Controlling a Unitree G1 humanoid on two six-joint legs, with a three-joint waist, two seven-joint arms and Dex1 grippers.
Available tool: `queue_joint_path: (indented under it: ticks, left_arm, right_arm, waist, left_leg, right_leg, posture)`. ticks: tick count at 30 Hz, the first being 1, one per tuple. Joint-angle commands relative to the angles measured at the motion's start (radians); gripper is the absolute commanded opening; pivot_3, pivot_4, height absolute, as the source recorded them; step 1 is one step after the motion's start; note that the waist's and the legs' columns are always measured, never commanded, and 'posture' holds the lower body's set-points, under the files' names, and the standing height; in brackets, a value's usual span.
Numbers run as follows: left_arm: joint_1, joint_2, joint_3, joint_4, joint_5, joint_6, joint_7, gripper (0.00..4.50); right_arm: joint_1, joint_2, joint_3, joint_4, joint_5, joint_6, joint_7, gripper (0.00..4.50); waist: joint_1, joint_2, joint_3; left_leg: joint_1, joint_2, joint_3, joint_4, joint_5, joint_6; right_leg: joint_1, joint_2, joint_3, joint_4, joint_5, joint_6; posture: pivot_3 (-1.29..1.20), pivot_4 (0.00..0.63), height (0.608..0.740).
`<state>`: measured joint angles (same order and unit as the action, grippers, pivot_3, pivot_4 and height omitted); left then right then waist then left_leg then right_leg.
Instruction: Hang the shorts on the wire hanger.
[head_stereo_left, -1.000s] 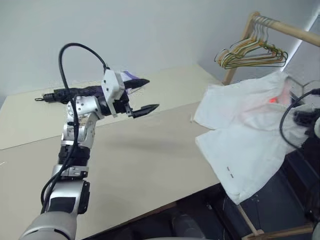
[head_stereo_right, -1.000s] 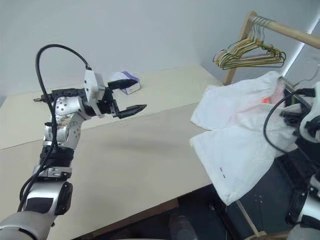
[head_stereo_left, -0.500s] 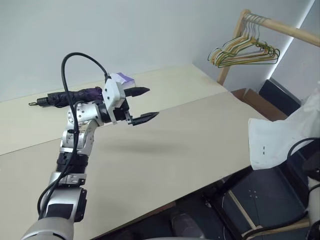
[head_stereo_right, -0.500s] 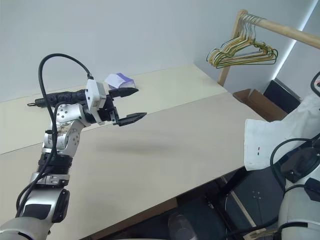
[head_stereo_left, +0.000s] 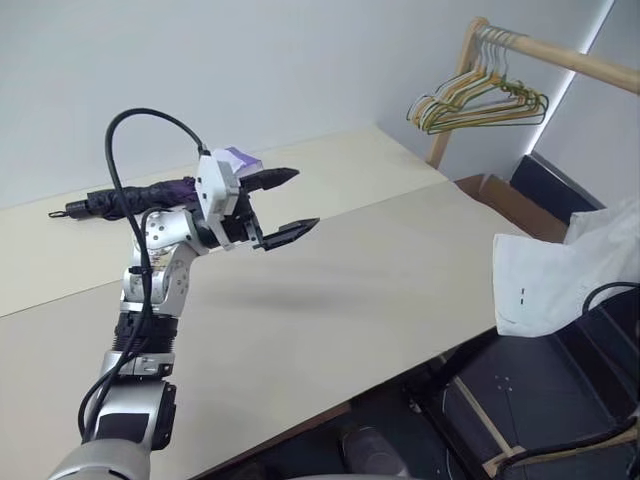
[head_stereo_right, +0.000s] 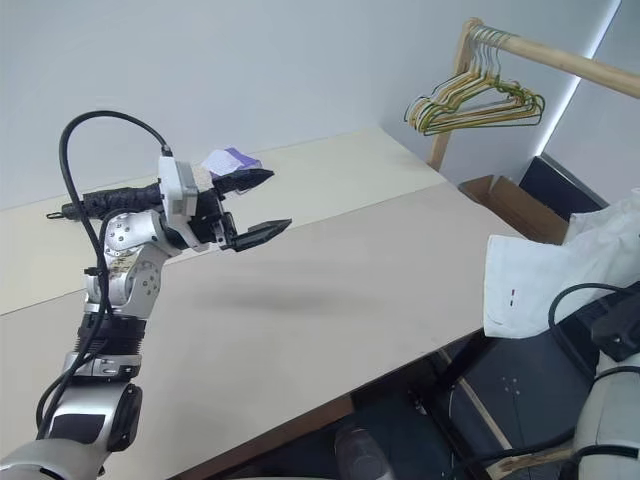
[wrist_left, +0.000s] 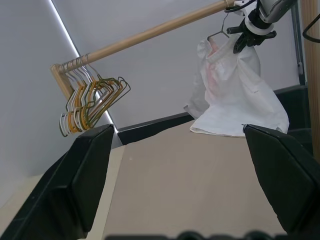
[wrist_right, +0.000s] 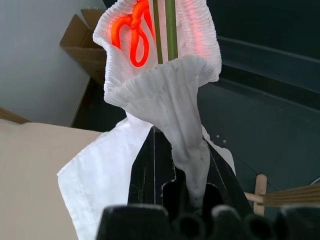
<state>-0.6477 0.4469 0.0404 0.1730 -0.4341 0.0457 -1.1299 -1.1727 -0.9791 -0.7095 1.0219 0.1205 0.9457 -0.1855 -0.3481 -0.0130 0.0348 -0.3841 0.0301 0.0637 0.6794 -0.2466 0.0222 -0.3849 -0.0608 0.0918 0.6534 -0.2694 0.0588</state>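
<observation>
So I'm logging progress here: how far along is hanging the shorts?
Done: the shorts are off the table and draped on the wire hanger, whose wires run through the waistband. In hand: the right gripper is shut on the waistband, up by the wooden rail. Left: release the shorts. The left gripper is open.

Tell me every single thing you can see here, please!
shorts: one, white, hanging off the table's right end, pinched by the right pincer.
wire hanger: one, grey-olive, inside the shorts' waistband.
bunch of hangers: one bunch, yellow, green and white, on the wooden rail.
tissue box: one, white and purple, far side of the table.
umbrella: one, dark purple, lying on the table.
cardboard box: one, brown, past the table.
left pincer: open, above the table.
right pincer: shut on the shorts.
</observation>
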Motion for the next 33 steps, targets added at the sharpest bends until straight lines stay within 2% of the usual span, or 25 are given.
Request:
queue_joint_path:
  ticks: [1, 9, 14, 19, 22, 28, 33]
  left_arm:
    - [0.004, 0.008, 0.024, -0.043, -0.037, -0.01, -0.017, 4.48]
    - [0.01, 0.013, 0.023, -0.055, -0.053, -0.013, -0.033, 4.48]
    - [0.014, 0.014, 0.023, -0.062, -0.051, -0.01, -0.028, 4.5]
    - [0.014, 0.015, 0.023, -0.063, -0.047, -0.012, -0.024, 4.5]
    - [0.015, 0.015, 0.023, -0.063, -0.048, -0.013, -0.023, 4.5]
    - [0.01, 0.016, 0.023, -0.061, -0.048, -0.014, -0.025, 4.5]
    - [0.002, 0.015, 0.026, -0.057, -0.059, -0.01, -0.033, 4.5]
  right_arm:
    - [-0.018, -0.031, 0.023, 0.015, 0.027, -0.044, 0.008, 0.0]
    - [-0.024, -0.041, 0.097, 0.032, 0.029, -0.073, 0.029, 0.0]
    - [-0.03, -0.035, 0.159, 0.004, 0.008, -0.082, 0.0, 1.58]
    - [-0.019, -0.03, 0.186, -0.042, 0.0, -0.106, -0.042, 3.49]
    - [0.011, -0.015, 0.235, -0.125, -0.034, -0.098, -0.072, 4.46]
    - [0.098, 0.047, 0.253, -0.465, -0.083, 0.058, -0.158, 4.46]
    - [0.173, 0.123, 0.304, -0.779, -0.128, 0.212, -0.165, 4.46]
  waist:
    - [-0.001, 0.0, 0.0]
    - [0.0, 0.0, 0.0]
    - [0.0, 0.0, 0.0]
    - [0.001, 0.0, 0.0]
    - [0.002, 0.0, 0.0]
    - [0.002, 0.001, 0.0]
    - [0.007, 0.001, 0.0]
  left_leg:
    - [0.0, 0.0, 0.0, 0.0, 0.0, 0.0]
    - [-0.001, 0.0, 0.002, -0.001, 0.0, 0.0]
    - [0.0, 0.0, 0.002, -0.001, 0.0, 0.0]
    - [0.0, 0.0, 0.002, -0.001, 0.0, 0.0]
    - [0.0, 0.0, 0.003, -0.001, 0.0, 0.0]
    - [0.0, 0.001, 0.003, -0.001, 0.0, 0.0]
    - [0.0, 0.002, 0.002, -0.001, 0.0, 0.001]
  right_leg:
    - [0.0, 0.0, 0.0, -0.001, 0.0, 0.001]
    - [0.001, 0.001, 0.004, -0.007, 0.003, 0.006]
    - [0.001, 0.001, 0.005, -0.007, 0.004, 0.006]
    - [0.001, 0.001, 0.005, -0.008, 0.004, 0.006]
    - [0.001, 0.001, 0.005, -0.007, 0.004, 0.006]
    - [0.001, 0.001, 0.006, -0.007, 0.004, 0.007]
    - [0.0, 0.001, 0.006, -0.007, 0.004, 0.008]
  posture:
    - [-0.27, 0.0, 0.74]
    - [-0.27, 0.0, 0.74]
    - [-0.26, 0.0, 0.74]
    - [-0.26, 0.0, 0.74]
    - [-0.26, 0.0, 0.74]
    - [-0.27, 0.0, 0.74]
    - [-0.27, 0.0, 0.74]
